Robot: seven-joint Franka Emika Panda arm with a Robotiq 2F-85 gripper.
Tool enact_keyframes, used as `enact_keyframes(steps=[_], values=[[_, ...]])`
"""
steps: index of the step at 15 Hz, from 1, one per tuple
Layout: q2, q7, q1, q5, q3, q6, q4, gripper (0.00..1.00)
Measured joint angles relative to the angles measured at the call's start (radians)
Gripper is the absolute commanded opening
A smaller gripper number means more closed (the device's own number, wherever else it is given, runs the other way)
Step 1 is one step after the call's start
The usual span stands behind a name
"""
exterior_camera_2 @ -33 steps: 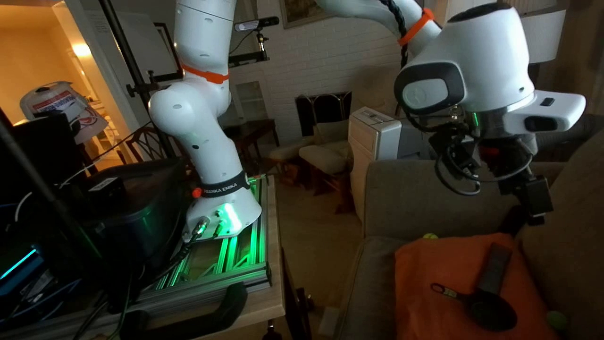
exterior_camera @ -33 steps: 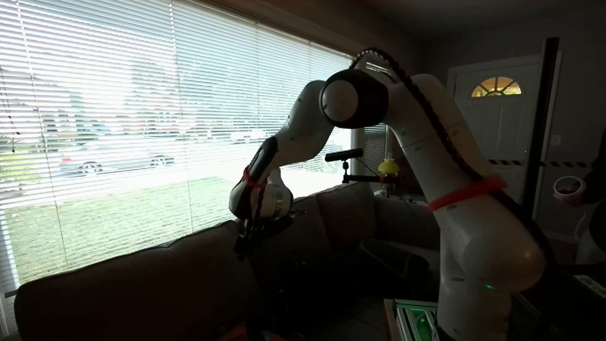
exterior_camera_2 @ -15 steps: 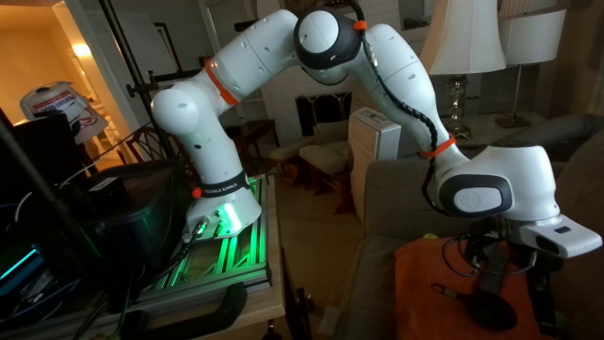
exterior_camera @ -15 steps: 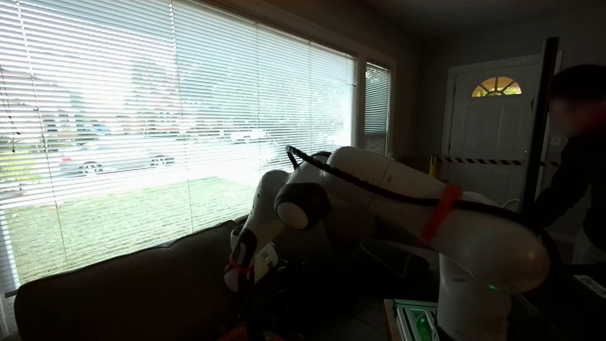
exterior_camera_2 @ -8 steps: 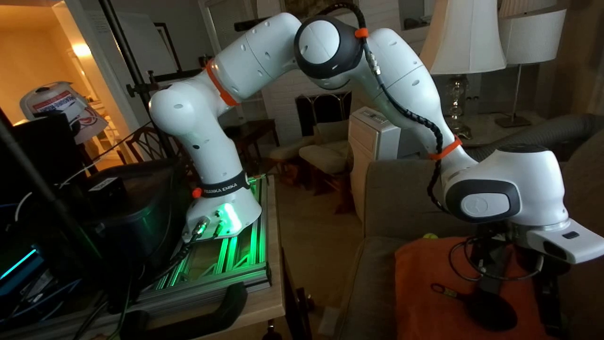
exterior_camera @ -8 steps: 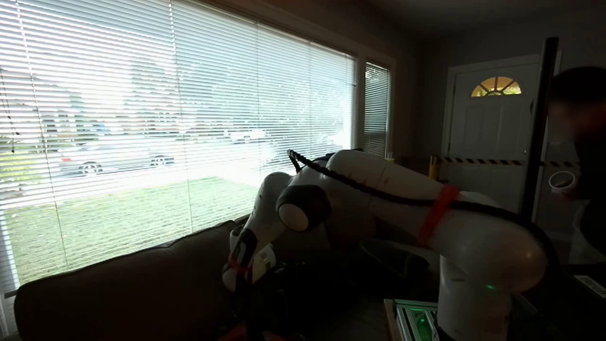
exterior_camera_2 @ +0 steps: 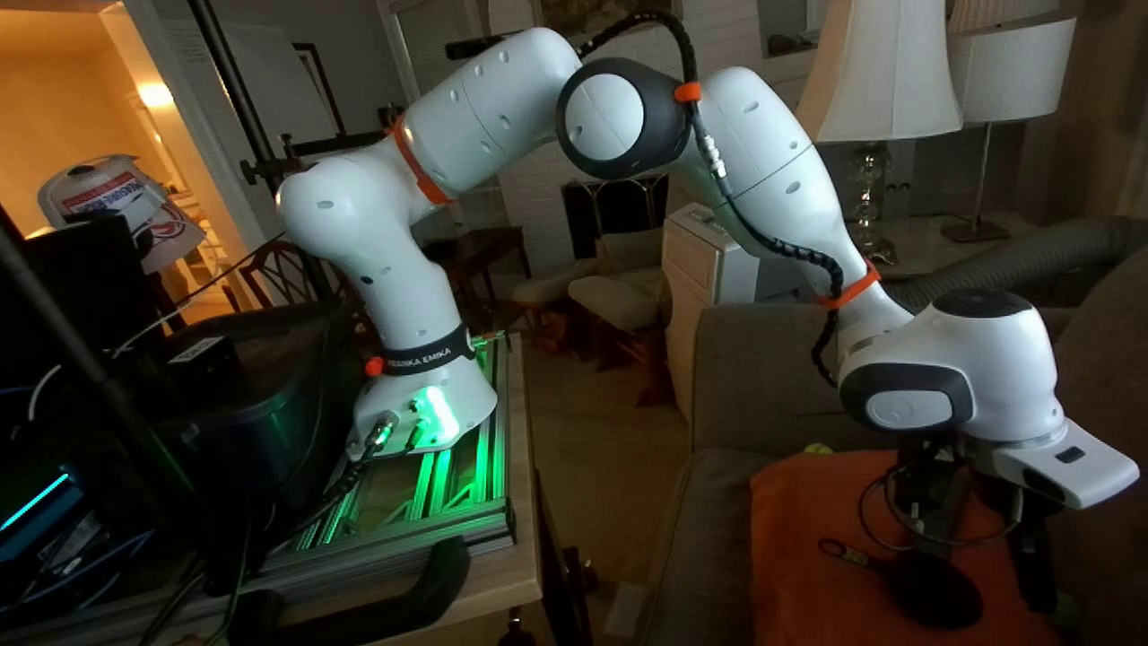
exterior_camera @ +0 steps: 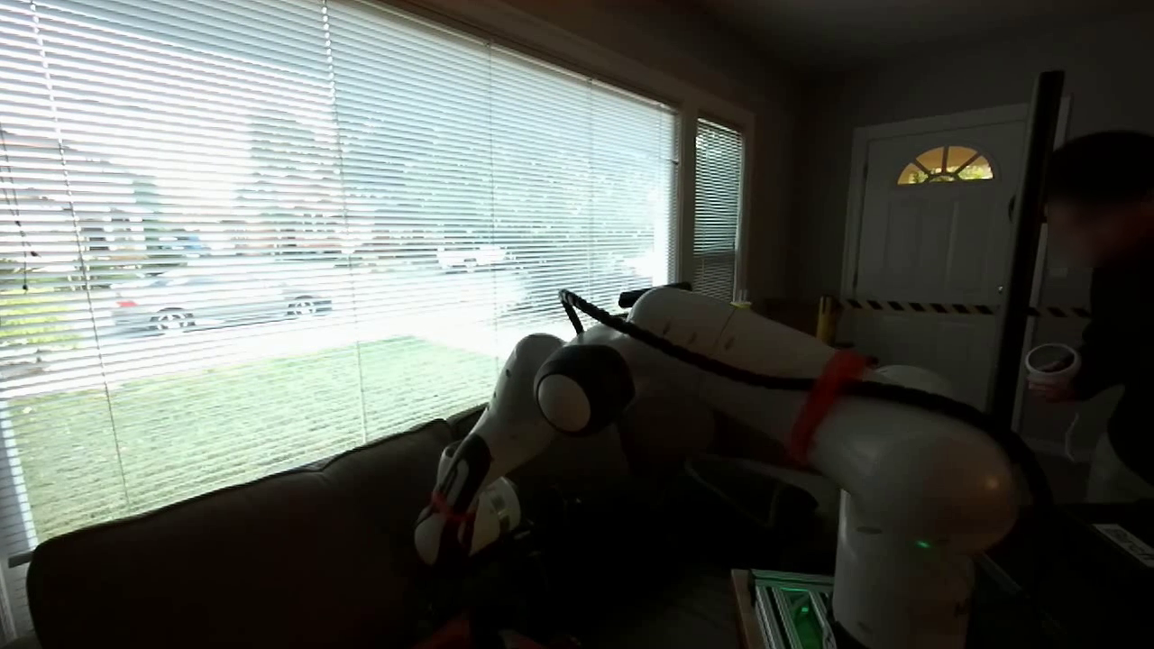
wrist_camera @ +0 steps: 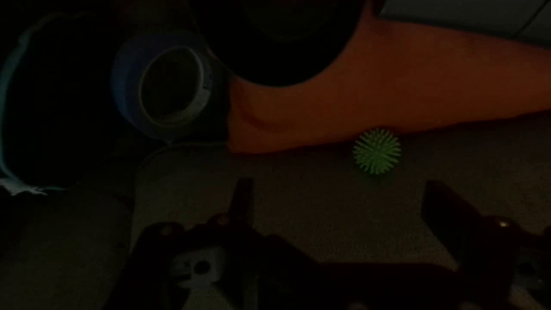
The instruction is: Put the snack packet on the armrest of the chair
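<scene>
While fingers [wrist_camera: 446, 214] stand wide apart, gripping nothing, dark sofa [wrist_camera: 331, 215] shows between and beyond them.

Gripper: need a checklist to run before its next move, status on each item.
1. Gripper open and unloaded: ok, jaws stand wide apart in the wrist view with nothing between them.
2. Snack packet located: cannot tell, none can be made out in these dark views.
3. Armrest in sight: ok in an exterior view, if the arm of the sofa is the one meant.
4. Spiky green ball outside the jaws: ok, it shows beyond them, by the edge of the orange cloth.
5. Gripper height over the sofa: cannot tell, the wrist view is too dark.
6. Person out of reach: cannot tell, distance unclear.
</scene>
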Motion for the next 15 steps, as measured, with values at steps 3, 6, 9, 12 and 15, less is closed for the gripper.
enact_keyframes(steps=[3,6,9,12,15], values=[[0.034,-0.067,-0.056,0.000,0.054,0.019,0.036,1.00],[0.085,-0.138,-0.105,-0.009,0.087,0.023,0.096,1.00],[0.157,-0.185,-0.135,-0.016,0.111,0.025,0.182,1.00],[0.237,-0.212,-0.136,-0.017,0.130,0.025,0.282,1.00],[0.279,-0.241,-0.133,-0.020,0.156,0.073,0.324,1.00]])
